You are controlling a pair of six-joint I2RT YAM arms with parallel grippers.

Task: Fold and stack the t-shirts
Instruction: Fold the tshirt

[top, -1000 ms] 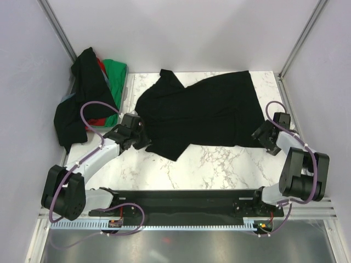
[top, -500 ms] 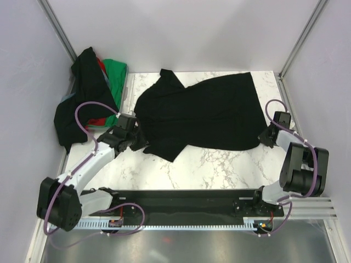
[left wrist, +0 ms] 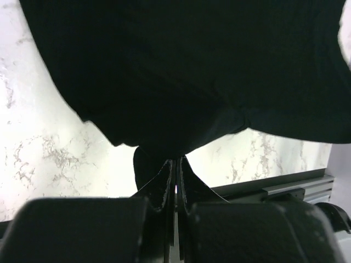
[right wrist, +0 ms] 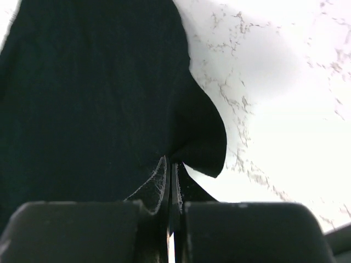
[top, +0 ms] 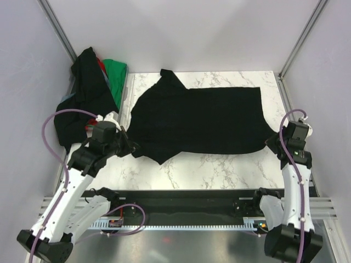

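A black t-shirt [top: 197, 118] hangs stretched wide between both arms above the marble table [top: 219, 167]. Its left edge is pinched in my left gripper [top: 131, 147], which is shut on the cloth; in the left wrist view the gripper [left wrist: 176, 160] bites a fold of black cloth [left wrist: 181, 71]. My right gripper [top: 270, 138] is shut on the shirt's right edge; in the right wrist view that gripper [right wrist: 171, 163] clamps the hem of the black cloth [right wrist: 93, 98]. A heap of other t-shirts, black [top: 82, 90], green [top: 116, 74] and red, lies at the far left.
Metal posts [top: 57, 27] and lilac walls bound the cell on three sides. A black rail [top: 181, 200] with both arm bases runs along the near edge. The heap overhangs the table's left rim.
The right gripper has shut on the shirt's right edge. Both arms have drawn back and up, pulling the shirt wider and flatter; the left one moved further left.
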